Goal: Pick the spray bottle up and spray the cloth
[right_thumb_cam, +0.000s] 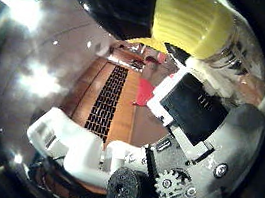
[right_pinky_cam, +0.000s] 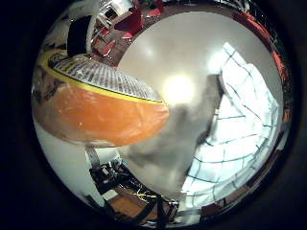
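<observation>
In the little finger side palm view, the spray bottle (right_pinky_cam: 96, 113) has an orange see-through body with a yellow band. It fills much of the view, close to the palm. In the thumb side palm view, its yellow and black head (right_thumb_cam: 185, 21) sits against the palm. My right hand (right_thumb_cam: 185, 118) has white and black fingers (right_thumb_cam: 65, 141) curled in around the bottle. A white cloth with thin dark checks (right_pinky_cam: 235, 120) lies on the white table (right_pinky_cam: 177, 53) below the bottle, with a grey fold or shadow (right_pinky_cam: 177, 139) beside it.
Red chairs (right_pinky_cam: 144, 19) stand beyond the table's far edge. A wooden floor with a dark grating (right_thumb_cam: 107, 100) shows in the thumb side palm view. A red object (right_thumb_cam: 146, 93) lies on that floor.
</observation>
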Robot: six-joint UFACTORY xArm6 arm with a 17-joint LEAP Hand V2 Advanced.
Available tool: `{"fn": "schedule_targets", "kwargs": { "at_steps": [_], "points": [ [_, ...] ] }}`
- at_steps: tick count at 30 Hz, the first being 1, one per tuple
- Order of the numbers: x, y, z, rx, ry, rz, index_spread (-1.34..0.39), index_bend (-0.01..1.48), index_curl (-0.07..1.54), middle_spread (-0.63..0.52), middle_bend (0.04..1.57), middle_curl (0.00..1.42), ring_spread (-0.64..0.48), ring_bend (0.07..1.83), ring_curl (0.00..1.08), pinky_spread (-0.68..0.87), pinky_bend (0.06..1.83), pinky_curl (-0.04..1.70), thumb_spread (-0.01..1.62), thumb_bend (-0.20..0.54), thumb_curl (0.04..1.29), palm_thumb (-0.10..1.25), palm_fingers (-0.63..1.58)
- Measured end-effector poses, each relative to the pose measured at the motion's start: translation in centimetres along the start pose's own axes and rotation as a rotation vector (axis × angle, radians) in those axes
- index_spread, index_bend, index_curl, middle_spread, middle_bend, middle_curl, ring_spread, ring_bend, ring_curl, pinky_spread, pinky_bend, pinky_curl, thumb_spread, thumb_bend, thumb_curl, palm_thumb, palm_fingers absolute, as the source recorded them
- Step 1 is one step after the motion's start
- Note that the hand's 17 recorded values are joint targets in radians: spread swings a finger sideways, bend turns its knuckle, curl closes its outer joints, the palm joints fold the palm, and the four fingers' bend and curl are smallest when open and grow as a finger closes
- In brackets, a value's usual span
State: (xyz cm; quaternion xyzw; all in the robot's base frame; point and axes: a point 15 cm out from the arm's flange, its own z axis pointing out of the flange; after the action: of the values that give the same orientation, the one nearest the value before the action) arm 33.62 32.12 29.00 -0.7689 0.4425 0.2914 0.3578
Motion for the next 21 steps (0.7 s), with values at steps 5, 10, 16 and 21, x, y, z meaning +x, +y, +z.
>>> {"fn": "schedule_targets", "kwargs": {
  "at_steps": [5, 10, 16, 21],
  "points": [
    [1.6, -0.5, 2.1, -0.007, -0.042, 0.045, -0.18, 1.19, 0.72, -0.06, 1.38, 0.60, -0.16, 1.48, 0.61, -0.19, 1.00, 1.37, 0.96, -0.014, 0.71, 1.10, 1.19],
    [2.9, -0.1, 3.3, -0.020, -0.052, 0.058, -0.18, 1.19, 0.72, -0.06, 1.38, 0.60, -0.16, 1.48, 0.61, -0.19, 0.99, 1.37, 0.96, -0.014, 0.72, 1.09, 1.19],
    [4.4, 0.3, 3.9, -0.034, -0.050, 0.061, -0.18, 1.18, 0.72, -0.06, 1.38, 0.60, -0.16, 1.47, 0.61, -0.19, 0.99, 1.36, 0.97, -0.020, 0.71, 1.06, 1.19],
    [5.2, 0.6, 4.3, -0.045, -0.048, 0.056, -0.19, 1.08, 0.71, -0.07, 1.35, 0.58, -0.16, 1.45, 0.59, -0.22, 0.97, 1.26, 0.92, -0.032, 0.70, 0.98, 1.18]
  ]
}}
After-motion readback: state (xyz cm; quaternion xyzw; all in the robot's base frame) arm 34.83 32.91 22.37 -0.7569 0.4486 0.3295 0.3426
